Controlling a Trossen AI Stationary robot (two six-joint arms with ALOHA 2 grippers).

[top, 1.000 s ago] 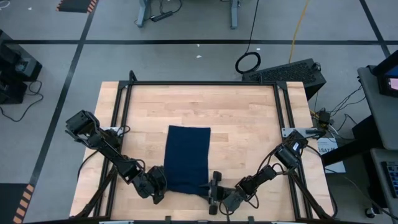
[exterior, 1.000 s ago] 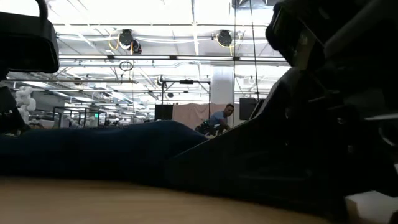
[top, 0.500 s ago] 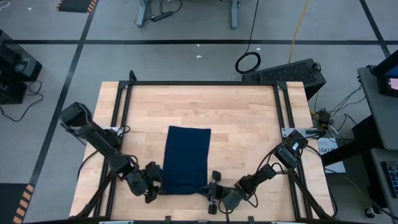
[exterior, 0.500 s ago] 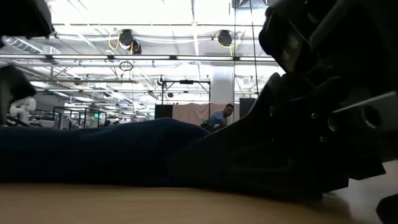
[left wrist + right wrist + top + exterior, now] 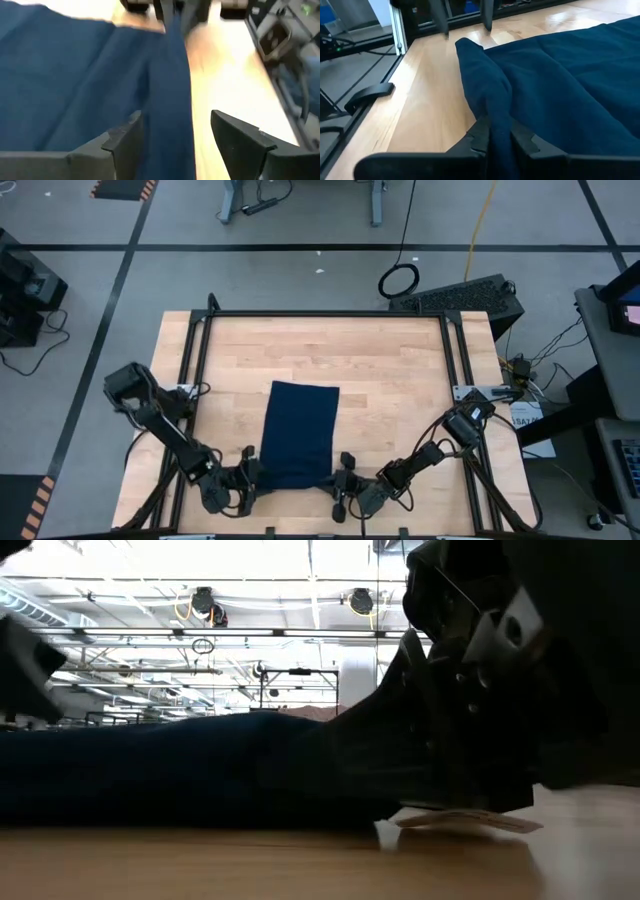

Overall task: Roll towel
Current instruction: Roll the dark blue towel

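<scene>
Item: dark navy blue rectangular cloth towel (image 5: 298, 435), lying flat mid-table, near edge toward me.

My right gripper (image 5: 498, 134): fingers pinched tight on the near-right corner fold.

My left gripper (image 5: 172, 135): has risen a little at the near-left corner, fingers wide, straddling the hem.

Change: both corners now addressed; rolling looks ready to begin.

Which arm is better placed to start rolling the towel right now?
Probably the right: the right gripper is already pinched on the towel at its near corner, while the left gripper is open astride the other near edge, gripping nothing yet.
</scene>
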